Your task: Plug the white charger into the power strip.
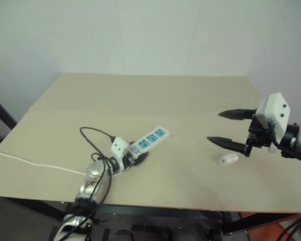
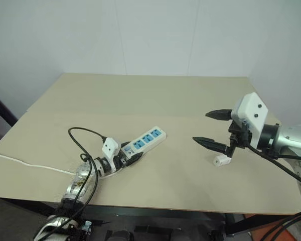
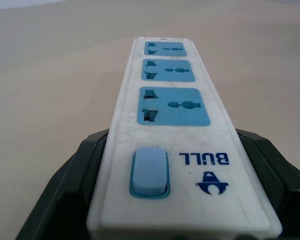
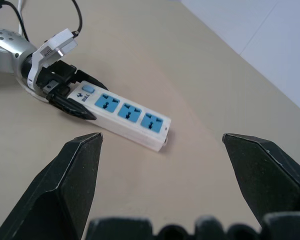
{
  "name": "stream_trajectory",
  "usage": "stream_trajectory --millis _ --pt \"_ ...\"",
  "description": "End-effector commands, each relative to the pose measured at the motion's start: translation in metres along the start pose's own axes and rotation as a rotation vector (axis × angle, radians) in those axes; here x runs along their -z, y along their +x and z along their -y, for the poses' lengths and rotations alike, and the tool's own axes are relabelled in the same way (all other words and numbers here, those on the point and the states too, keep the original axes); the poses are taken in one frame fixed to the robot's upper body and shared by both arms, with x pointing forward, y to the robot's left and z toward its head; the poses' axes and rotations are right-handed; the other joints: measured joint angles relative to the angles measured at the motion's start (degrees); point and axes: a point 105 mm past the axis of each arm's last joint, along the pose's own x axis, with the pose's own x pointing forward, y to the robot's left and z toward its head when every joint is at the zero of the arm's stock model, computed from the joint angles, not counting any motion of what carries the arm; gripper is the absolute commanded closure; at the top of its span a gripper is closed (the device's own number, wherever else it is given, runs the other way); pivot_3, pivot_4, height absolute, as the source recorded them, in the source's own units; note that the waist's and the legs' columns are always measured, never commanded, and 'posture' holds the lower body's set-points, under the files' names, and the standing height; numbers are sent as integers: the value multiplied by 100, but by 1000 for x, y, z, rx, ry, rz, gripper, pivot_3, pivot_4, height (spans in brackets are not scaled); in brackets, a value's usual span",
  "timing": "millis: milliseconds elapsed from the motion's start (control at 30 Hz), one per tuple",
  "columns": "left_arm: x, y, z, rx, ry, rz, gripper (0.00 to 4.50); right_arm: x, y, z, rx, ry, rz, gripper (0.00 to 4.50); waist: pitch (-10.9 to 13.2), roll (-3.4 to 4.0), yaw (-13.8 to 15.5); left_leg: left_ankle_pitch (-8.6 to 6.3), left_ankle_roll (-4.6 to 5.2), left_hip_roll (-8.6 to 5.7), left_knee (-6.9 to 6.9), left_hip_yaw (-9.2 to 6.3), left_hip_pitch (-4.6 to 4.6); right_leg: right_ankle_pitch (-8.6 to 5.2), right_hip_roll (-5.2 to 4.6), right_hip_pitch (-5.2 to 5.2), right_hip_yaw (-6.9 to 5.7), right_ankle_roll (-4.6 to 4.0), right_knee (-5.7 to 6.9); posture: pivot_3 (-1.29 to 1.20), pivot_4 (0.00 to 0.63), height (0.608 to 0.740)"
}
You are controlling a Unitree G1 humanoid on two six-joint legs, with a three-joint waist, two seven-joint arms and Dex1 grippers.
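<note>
Charger (image 2: pixel 220 160) is lying unplugged on the bench (image 2: pixel 190 100); left jaws are straddling the power strip's (image 2: pixel 144 140) switch end, grip uncertain; right jaws are gaping, holding nothing.

The strip (image 2: pixel 143 140) lay on the table (image 2: pixel 155 100) left of centre, its switch end between the left gripper's (image 2: pixel 129 155) fingers, its cord (image 2: pixel 25 164) trailing off the left edge. The charger (image 2: pixel 220 160) lay well apart to the right, just below the right gripper (image 2: pixel 210 129), which hung above the table.
</note>
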Motion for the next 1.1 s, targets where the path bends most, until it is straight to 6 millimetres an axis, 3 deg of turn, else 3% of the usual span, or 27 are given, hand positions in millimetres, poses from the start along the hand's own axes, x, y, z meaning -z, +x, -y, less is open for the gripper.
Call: stream_trajectory --millis 33,167,333,533,700,967,1100 --pt "-19 7 18 243 108 44 1167 -4 0 3 -15 -36 13 0 0 -1 7 0 0 0 0 -1 -15 1 0 -12 -1 0 -1 0 150 740" --pt "-30 1 40 510 132 77 1167 6 2 2 -66 -65 -43 0 2 1 -8 0 0 -8 2 -1 -66 24 -5 -68 3 -31 5 0 150 740" --pt "-17 -7 60 689 92 39 1167 21 5 4 -116 -89 -112 0 9 0 -28 0 1 -7 2 0 -63 10 -4 -69 4 -11 10 0 150 740" --pt "9 -5 55 644 43 -34 1167 50 -3 8 -227 -187 -298 0 9 -1 0 1 1 -7 5 0 -60 5 -5 -65 5 2 9 0 150 740" --pt "13 1 55 612 22 -21 1167 82 -13 7 -434 -376 -543 0 7 3 -26 1 1 -7 7 2 -45 4 -5 -57 5 6 12 0 150 740" --pt "20 3 69 619 -5 -8 1167 118 5 27 -525 -565 -688 0 -1 15 -10 1 1 -9 6 3 -38 5 -5 -51 8 7 12 0 150 740" --pt "20 4 71 621 -13 -3 1167 130 10 27 -593 -589 -719 0 -2 18 2 1 1 -13 6 2 -42 6 -9 -53 8 4 12 0 150 740"
